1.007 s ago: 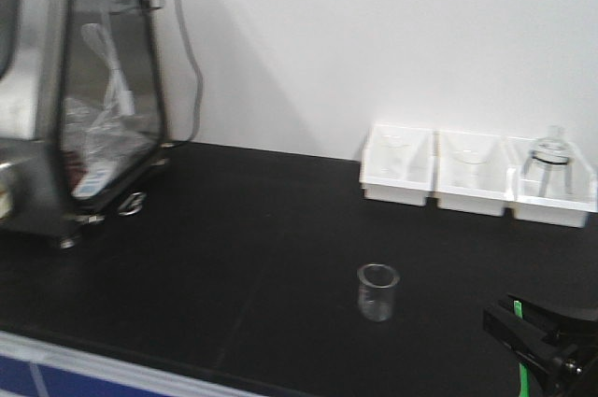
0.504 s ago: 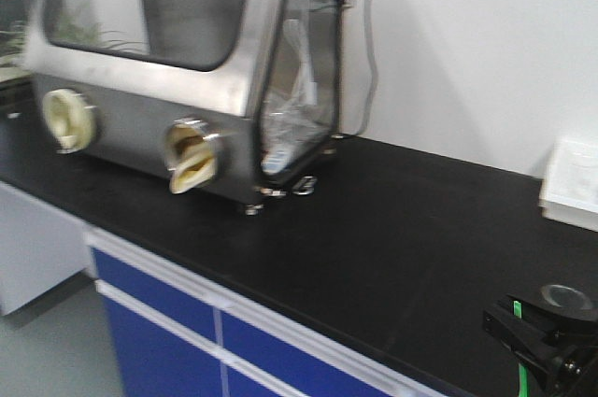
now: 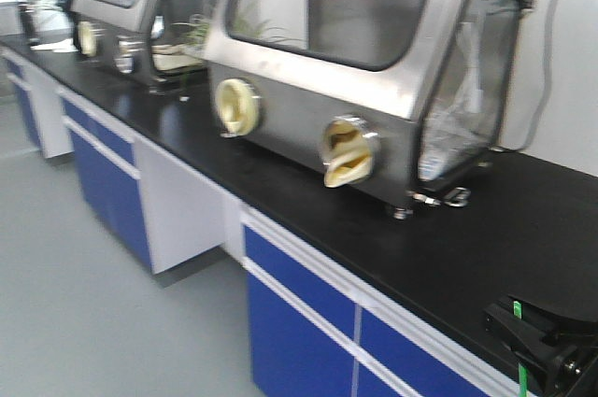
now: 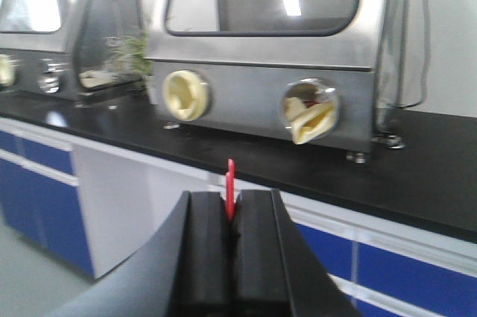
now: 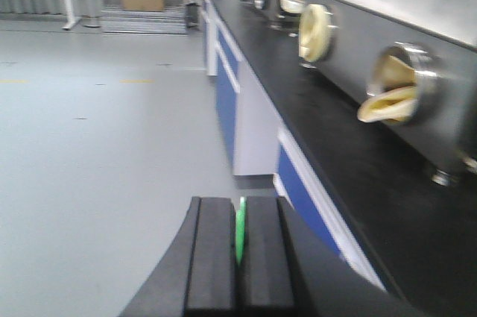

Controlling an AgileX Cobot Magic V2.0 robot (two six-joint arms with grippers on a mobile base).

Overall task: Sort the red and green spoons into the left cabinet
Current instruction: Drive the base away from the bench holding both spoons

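left gripper (image 4: 231,209) pinched tight on the red spoon (image 4: 230,183), tip poking up between the black fingers, just short of the black counter (image 4: 432,175). right gripper (image 5: 239,216) clamped on the green spoon (image 5: 240,233), out over the grey floor (image 5: 89,145) beside that counter. blue drawers (image 3: 299,318) under the counter. on the counter, a steel glove box (image 4: 298,48) with two pale ports; farther along the counter, a second glove box (image 4: 67,33).

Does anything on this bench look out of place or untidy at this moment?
Only one thing: on the near steel glove box, the right-hand port's yellowish glove hangs out crumpled, while the left-hand port looks tidy. Nothing spilled or broken shows.
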